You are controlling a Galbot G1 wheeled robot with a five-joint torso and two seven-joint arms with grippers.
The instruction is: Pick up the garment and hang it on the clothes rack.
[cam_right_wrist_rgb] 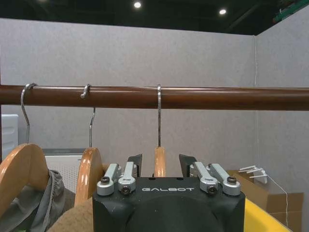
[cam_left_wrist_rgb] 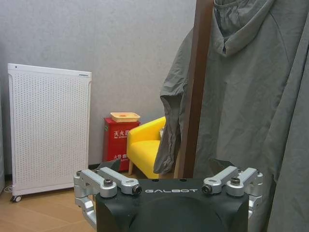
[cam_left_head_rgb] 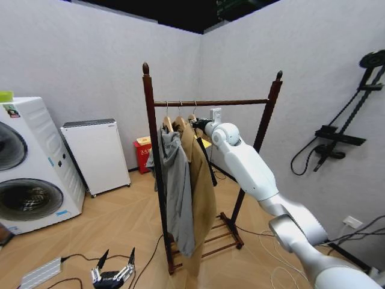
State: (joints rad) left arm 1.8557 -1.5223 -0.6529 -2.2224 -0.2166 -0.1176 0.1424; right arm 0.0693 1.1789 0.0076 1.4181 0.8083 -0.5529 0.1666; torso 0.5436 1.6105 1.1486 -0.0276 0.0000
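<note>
the black garment (cam_left_head_rgb: 206,158) is hung on a wooden hanger (cam_right_wrist_rgb: 160,162) between the parted fingers of the right gripper (cam_right_wrist_rgb: 160,166), hooked over the clothes rack (cam_left_head_rgb: 210,103); the left gripper (cam_left_head_rgb: 112,274) is held open, low

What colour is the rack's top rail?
Dark red-brown wood; the rail shows best in the right wrist view.

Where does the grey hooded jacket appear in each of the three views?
Head view: the grey hooded jacket hangs by the left post of the clothes rack.
Left wrist view: the jacket hangs behind the rack's post, beyond the open left hand.
Right wrist view: its cloth lies under the wooden hanger, beside the open right hand.
Shared landmark: the rack's dark wood.
</note>
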